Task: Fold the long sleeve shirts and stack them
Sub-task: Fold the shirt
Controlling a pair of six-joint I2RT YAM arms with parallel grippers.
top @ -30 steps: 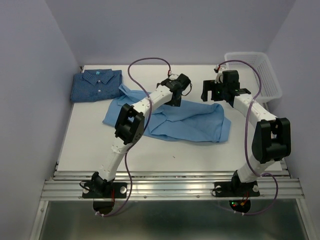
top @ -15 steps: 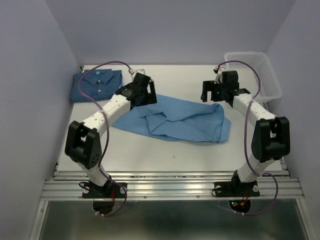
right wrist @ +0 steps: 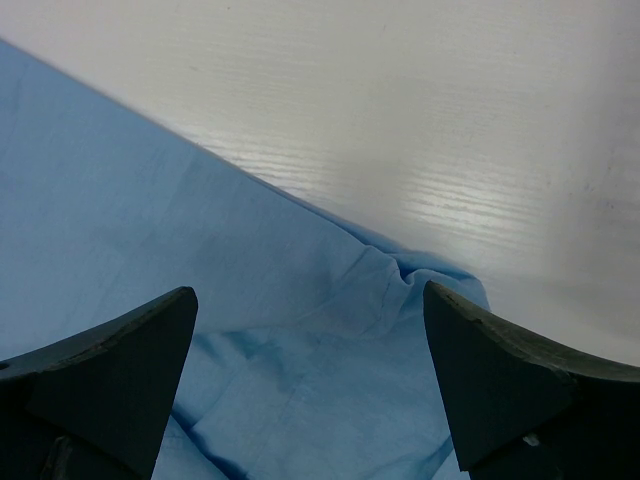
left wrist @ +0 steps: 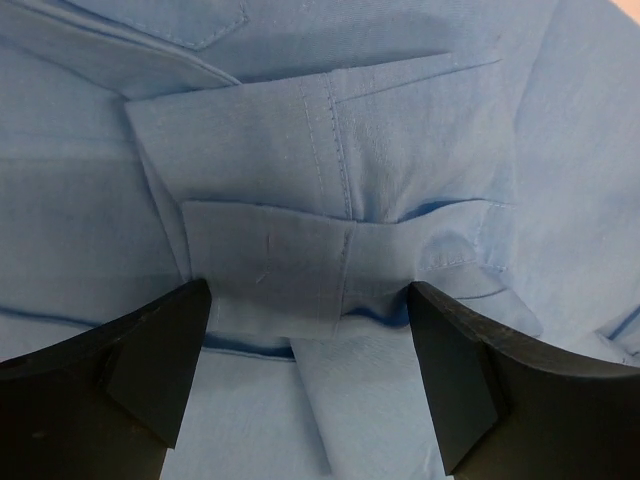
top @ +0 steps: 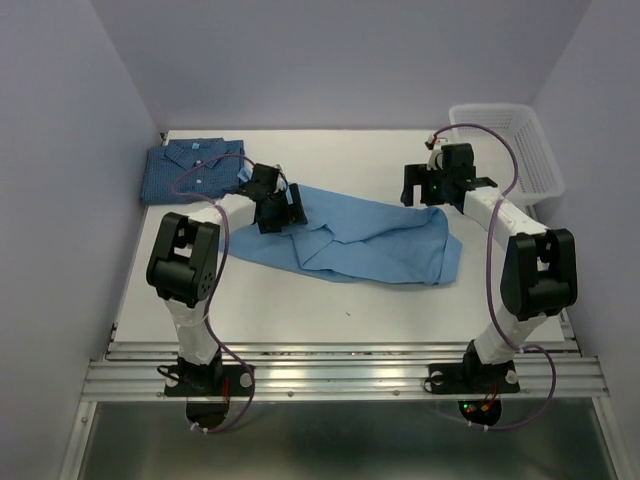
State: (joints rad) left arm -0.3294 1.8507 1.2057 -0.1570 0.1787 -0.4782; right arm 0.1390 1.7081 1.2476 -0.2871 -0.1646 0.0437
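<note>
- The white mesh basket [top: 512, 150] stands at the table's [top: 330, 300] far right corner, apart from both shirts.
- The checked dark-blue shirt [top: 185, 172] lies folded at the far left corner. The writing on its small pale collar label [top: 197, 147] is too small to read.
- The light sky-blue shirt [top: 380, 240] lies rumpled mid-table.
- The left gripper [left wrist: 310, 320] is spread wide over a folded cuff [left wrist: 330, 250].
- The right gripper [right wrist: 308, 310] is spread wide above that shirt's far right edge.

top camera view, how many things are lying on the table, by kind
shirts: 2, the light blue shirt and the dark blue checked shirt
baskets: 1, the white basket
total: 3
</note>
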